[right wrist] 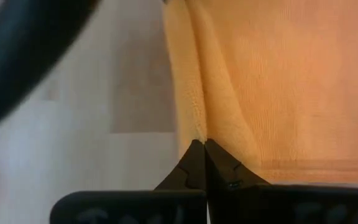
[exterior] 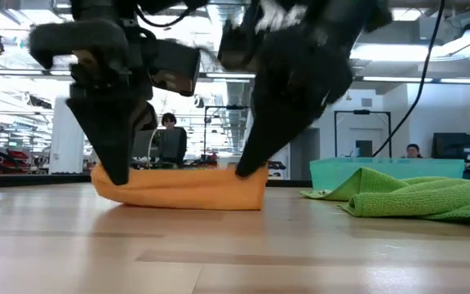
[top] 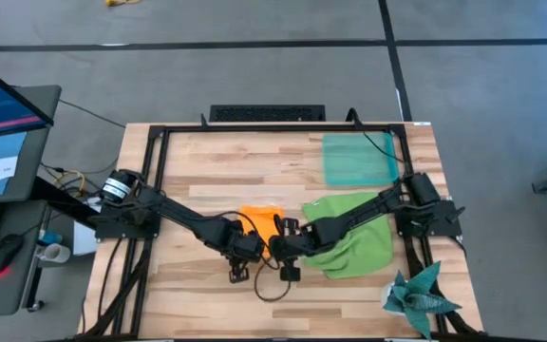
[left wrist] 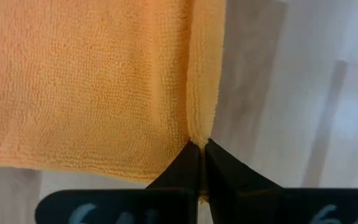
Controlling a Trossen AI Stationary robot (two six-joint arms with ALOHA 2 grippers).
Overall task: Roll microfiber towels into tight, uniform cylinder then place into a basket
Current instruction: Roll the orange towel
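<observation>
From above, we see the orange towel (top: 260, 222) folded small near the middle of the wooden surface (top: 207, 161), with the left claw (top: 246, 249) and right claw (top: 283, 249) meeting at its near edge. The lime green towel (top: 354, 236) lies crumpled just right of it under the right arm, the teal basket (top: 359, 158) sits toward the far right, and a dark teal star-shaped cloth (top: 416, 296) rests at the near right corner.

At table height, the orange towel's near edge is held up between both claws.

In the left wrist view, our left claw (left wrist: 200, 155) is clenched on the towel's folded edge (left wrist: 202, 99).

In the right wrist view, the right claw (right wrist: 198, 152) is likewise pinched on the other end of the same edge (right wrist: 188, 93).
</observation>
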